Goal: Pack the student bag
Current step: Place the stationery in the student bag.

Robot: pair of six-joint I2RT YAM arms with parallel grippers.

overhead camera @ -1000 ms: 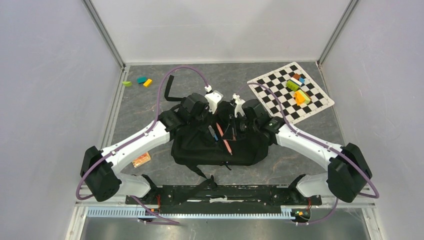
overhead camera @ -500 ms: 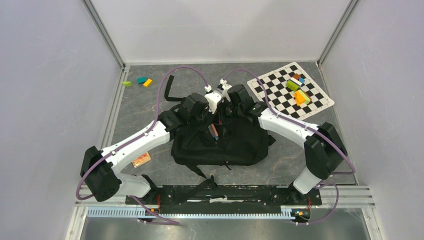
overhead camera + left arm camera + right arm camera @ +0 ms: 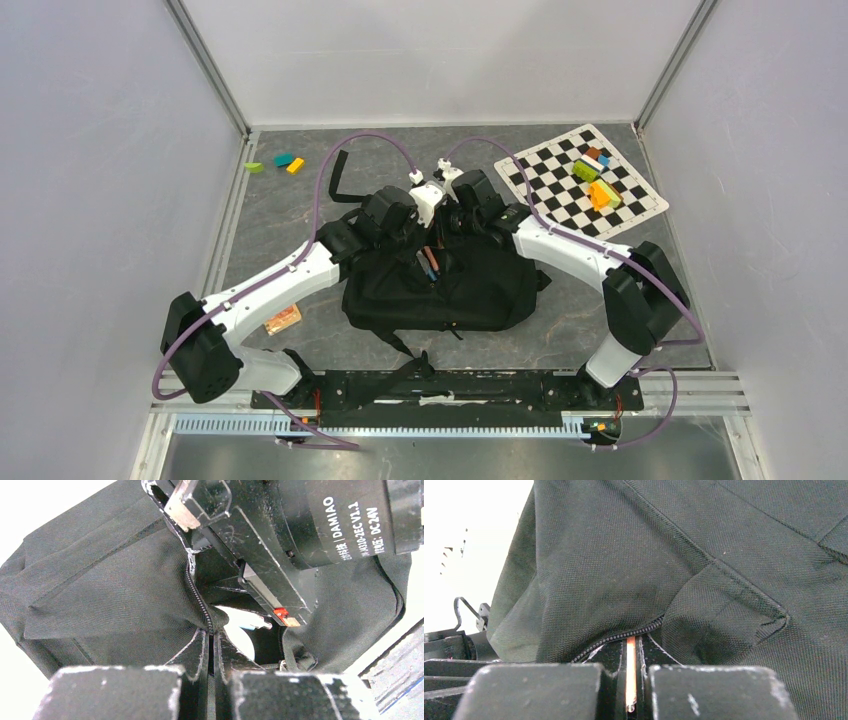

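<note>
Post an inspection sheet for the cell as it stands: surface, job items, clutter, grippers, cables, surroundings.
surface: dark grey mottled table; checkered mat at the far right.
job's things: student bag lies mid-table between the arms, zip open; pens poke from the opening.
clutter: coloured blocks on the mat; small coloured pieces far left; orange block beside the left arm.
grippers: left gripper shut on the bag's zip edge; right gripper shut at the zip, thin orange strip in its gap, held thing unclear.
cables: purple cables loop along both arms; no snag seen.
surroundings: white walls; nothing else seen.
</note>
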